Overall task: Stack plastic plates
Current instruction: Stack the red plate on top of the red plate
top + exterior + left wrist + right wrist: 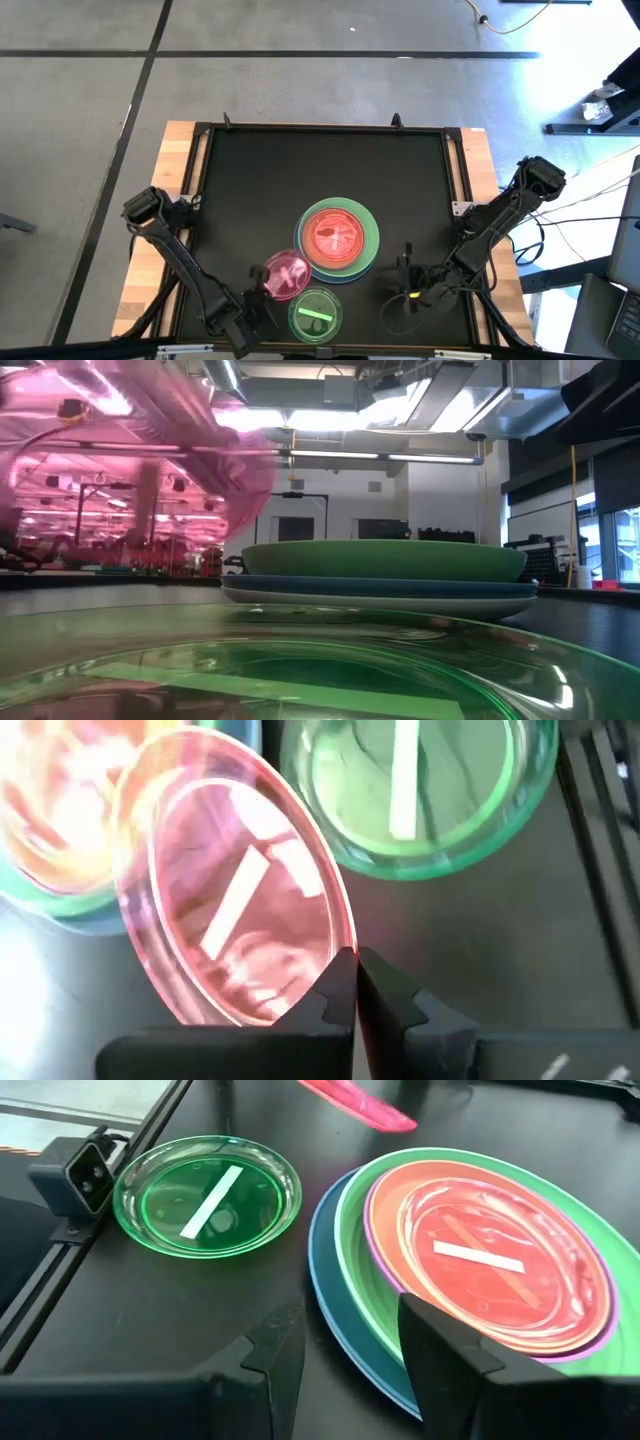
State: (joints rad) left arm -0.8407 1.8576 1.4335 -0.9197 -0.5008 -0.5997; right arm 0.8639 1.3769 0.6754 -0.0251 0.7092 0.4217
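Observation:
A stack of large plates [338, 238] rests on the black mat: green on blue on white [380, 575]. Purple, orange and a see-through dish with a pale bar [500, 1260] lie on top. A small see-through green dish [315, 315] with a bright bar sits flat near the table's near edge [210, 1195]. My left gripper [262, 287] is shut on the small see-through pink dish [285, 275], between the stack and the green dish. My right gripper [403, 280] is open, right of the stack, touching nothing [350, 1330]. My left gripper [357, 970] pinches the pink dish's rim [345, 945] between its two fingers, at the side facing the table's left near corner. The dish is lifted clear of the table and tilted [130, 450], its far side toward the stack.
A raised black frame [200, 150] borders the mat, with wooden table edges outside it. A small camera block [80, 1170] stands at the near edge by the green dish. The far third of the mat [320, 165] holds no objects.

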